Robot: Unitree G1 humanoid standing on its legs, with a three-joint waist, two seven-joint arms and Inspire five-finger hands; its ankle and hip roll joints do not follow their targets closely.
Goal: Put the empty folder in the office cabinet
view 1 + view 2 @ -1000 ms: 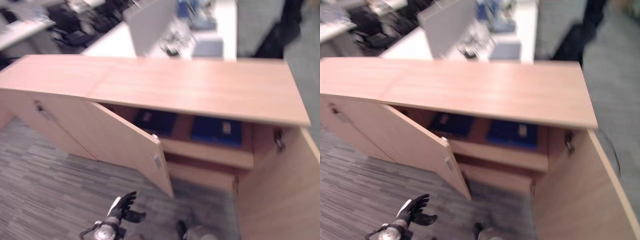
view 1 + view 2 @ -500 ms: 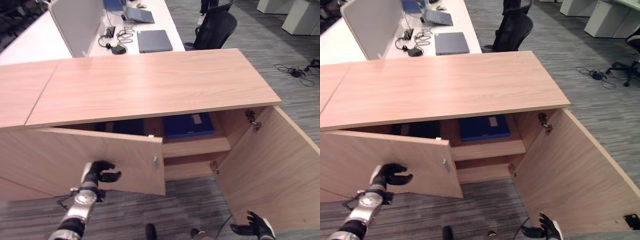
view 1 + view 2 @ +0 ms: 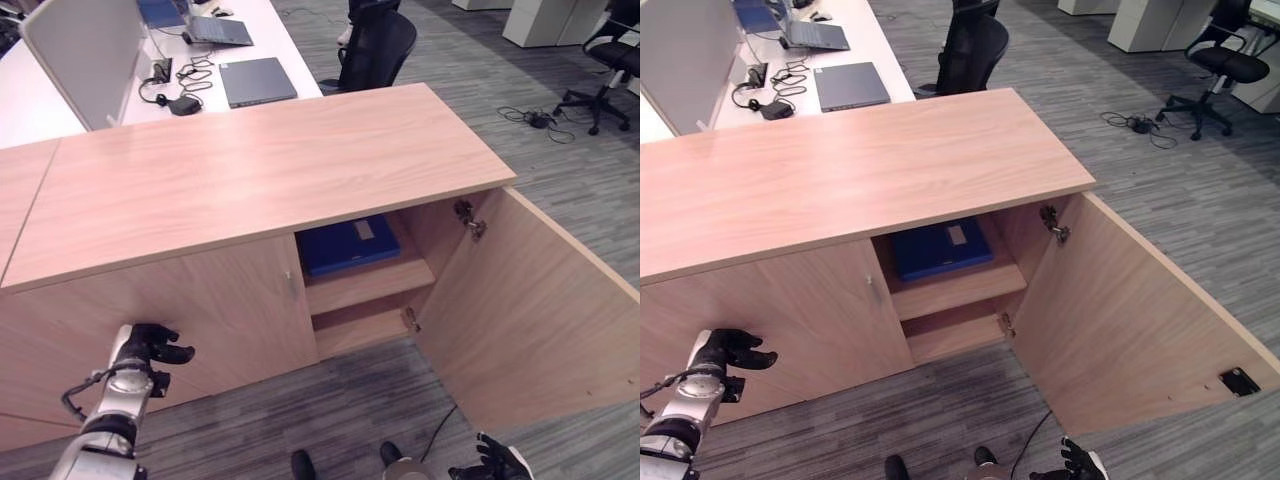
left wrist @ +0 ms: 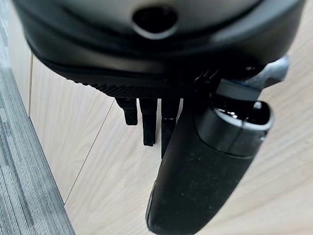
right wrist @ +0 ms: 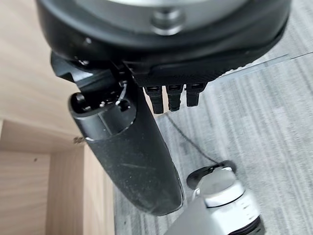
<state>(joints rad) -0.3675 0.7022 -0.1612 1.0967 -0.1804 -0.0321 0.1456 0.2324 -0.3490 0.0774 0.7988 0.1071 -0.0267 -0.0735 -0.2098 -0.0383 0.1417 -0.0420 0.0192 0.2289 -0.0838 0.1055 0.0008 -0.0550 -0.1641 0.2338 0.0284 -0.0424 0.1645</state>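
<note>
The blue folder [image 3: 348, 245] lies flat on the upper shelf [image 3: 372, 284] inside the wooden office cabinet [image 3: 250, 170]. The cabinet's left door [image 3: 200, 310] stands shut and its right door [image 3: 530, 310] hangs wide open. My left hand [image 3: 148, 347] is at the left door's front, low on the left, fingers straight and open. In the left wrist view those fingers [image 4: 149, 122] point at the door panel [image 4: 98, 166]. My right hand [image 3: 495, 460] hangs open low above the carpet, below the open right door, holding nothing.
Behind the cabinet stands a white desk with a closed laptop [image 3: 257, 80], a grey divider panel [image 3: 80, 50] and chargers. A black office chair [image 3: 375, 40] is beyond it, another chair [image 3: 610, 50] at far right. Cables [image 3: 535, 118] lie on the carpet.
The camera has swung. The left door has gone from partly open to shut, with my left hand following it. My right hand has come into view at the bottom.
</note>
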